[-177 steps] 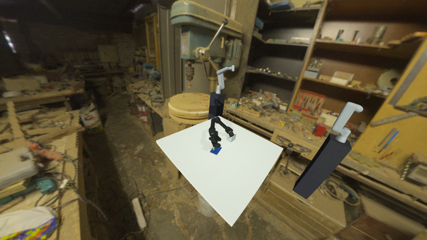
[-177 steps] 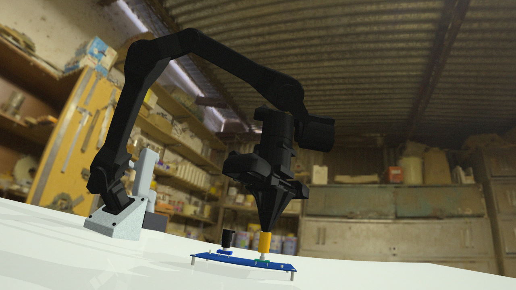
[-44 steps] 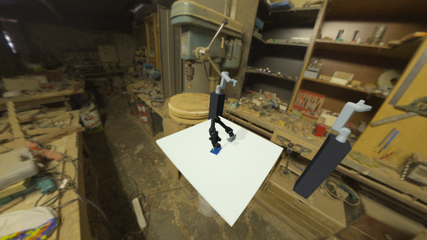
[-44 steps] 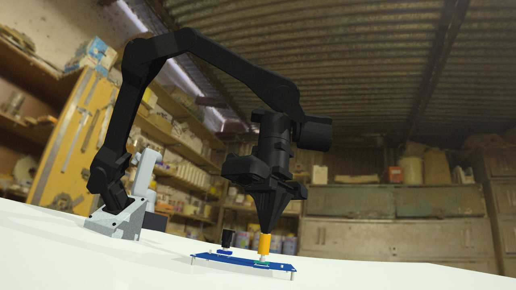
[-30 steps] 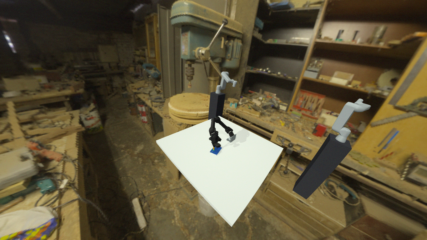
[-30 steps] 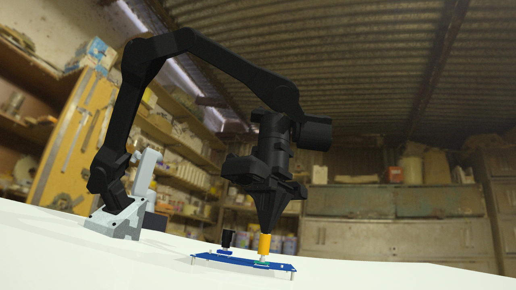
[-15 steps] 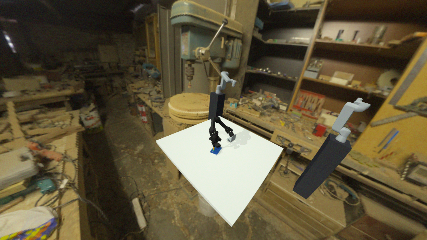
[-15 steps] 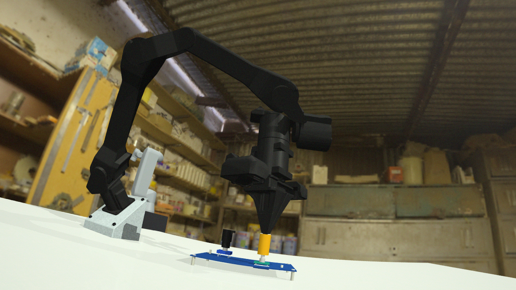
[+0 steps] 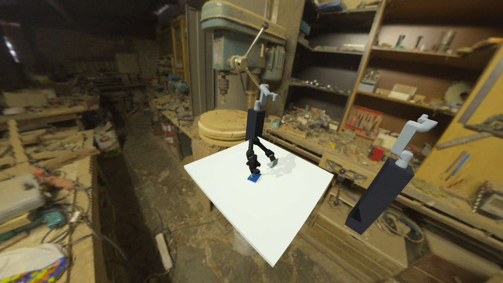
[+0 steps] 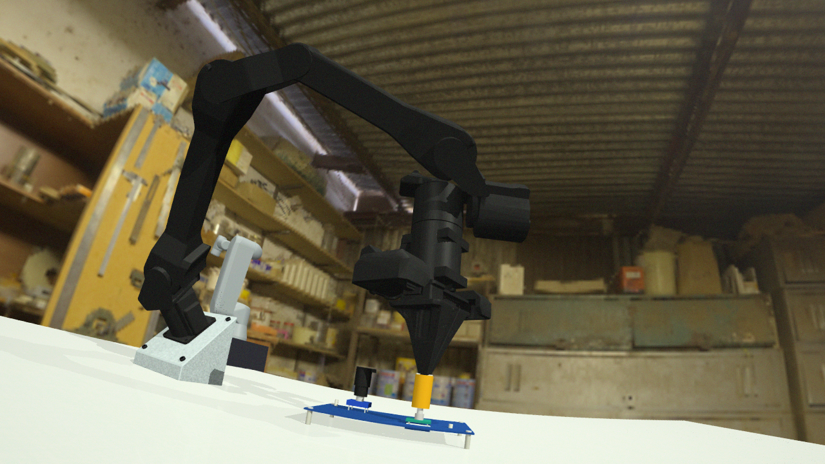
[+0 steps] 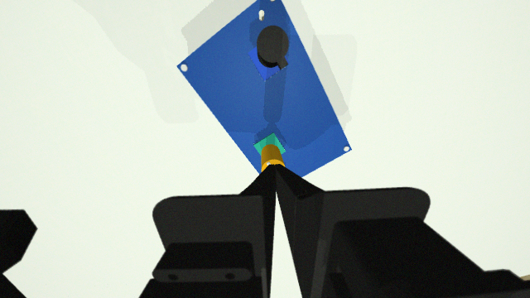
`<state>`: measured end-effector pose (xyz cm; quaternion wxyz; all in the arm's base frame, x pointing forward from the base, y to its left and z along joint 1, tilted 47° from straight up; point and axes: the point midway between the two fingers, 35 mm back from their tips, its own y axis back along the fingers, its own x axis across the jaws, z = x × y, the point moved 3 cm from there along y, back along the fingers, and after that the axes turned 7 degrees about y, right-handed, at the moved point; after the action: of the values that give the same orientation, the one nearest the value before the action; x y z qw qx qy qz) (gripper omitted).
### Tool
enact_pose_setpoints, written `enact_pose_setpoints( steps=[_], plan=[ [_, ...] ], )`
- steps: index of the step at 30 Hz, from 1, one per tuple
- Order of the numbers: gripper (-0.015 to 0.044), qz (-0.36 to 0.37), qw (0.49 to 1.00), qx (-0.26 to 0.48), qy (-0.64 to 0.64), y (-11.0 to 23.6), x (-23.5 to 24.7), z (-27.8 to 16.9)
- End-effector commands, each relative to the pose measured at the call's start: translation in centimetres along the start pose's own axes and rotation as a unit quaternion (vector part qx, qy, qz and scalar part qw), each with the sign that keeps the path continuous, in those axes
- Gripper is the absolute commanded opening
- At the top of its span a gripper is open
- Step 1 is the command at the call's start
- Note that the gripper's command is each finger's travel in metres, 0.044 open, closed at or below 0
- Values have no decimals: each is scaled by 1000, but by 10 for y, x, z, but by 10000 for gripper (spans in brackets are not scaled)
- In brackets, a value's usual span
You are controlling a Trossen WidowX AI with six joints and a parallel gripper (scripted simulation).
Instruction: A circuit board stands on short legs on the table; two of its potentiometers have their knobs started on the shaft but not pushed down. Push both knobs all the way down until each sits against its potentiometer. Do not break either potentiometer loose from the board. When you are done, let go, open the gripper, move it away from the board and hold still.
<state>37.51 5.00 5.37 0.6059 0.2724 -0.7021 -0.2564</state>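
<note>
A blue circuit board (image 10: 385,416) (image 11: 232,91) (image 9: 254,178) stands on short legs on the white table (image 10: 115,415) (image 9: 260,204). An orange knob (image 10: 422,388) (image 11: 272,156) sits raised on its shaft above a green potentiometer (image 10: 419,422) (image 11: 265,144), with bare shaft showing below it. A black knob (image 10: 363,379) (image 11: 272,44) sits raised above a blue potentiometer (image 10: 358,403) (image 11: 260,68). My gripper (image 10: 425,369) (image 11: 274,170) is shut, empty, and points straight down. Its tips rest on the top of the orange knob.
The arm's grey base (image 10: 187,348) stands on the table behind the board. Two dark posts carrying light grey robot arms stand at the table's back and right.
</note>
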Motion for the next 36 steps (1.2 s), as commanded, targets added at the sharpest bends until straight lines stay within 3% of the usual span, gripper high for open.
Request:
enact_pose_setpoints(
  steps=[1, 36],
  plan=[
    [0, 5, 1000, -10, -10, -17, 4, -3],
    [0, 5, 1000, -10, -10, -21, 4, -3]
  ],
)
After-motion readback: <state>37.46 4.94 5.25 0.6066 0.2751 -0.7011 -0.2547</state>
